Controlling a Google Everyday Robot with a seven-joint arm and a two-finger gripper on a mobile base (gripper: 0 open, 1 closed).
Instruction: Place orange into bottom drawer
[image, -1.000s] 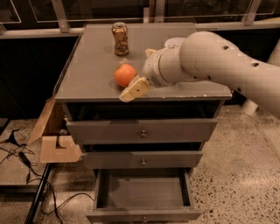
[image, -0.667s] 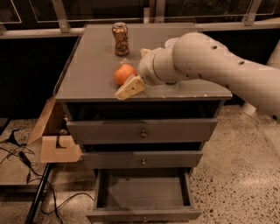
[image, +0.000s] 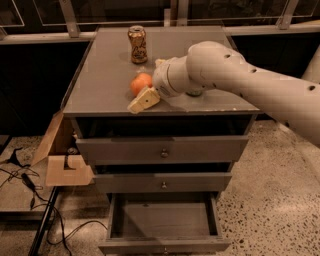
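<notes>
The orange (image: 140, 83) sits on top of the grey cabinet (image: 105, 75), near its front edge. My gripper (image: 145, 85) is at the orange from the right, open, with one cream finger (image: 144, 100) in front of the fruit and the other (image: 160, 63) behind it. The orange lies between the two fingers and still rests on the cabinet top. The bottom drawer (image: 165, 244) is pulled out and its inside is empty. The two upper drawers are closed or only slightly ajar.
An orange-brown can (image: 137, 44) stands upright at the back of the cabinet top, behind the orange. An open cardboard box (image: 60, 162) sits left of the cabinet. Cables (image: 30, 190) lie on the speckled floor at lower left.
My gripper has moved left along the cabinet top, and its fingers now straddle the orange. The orange and the can have not moved.
</notes>
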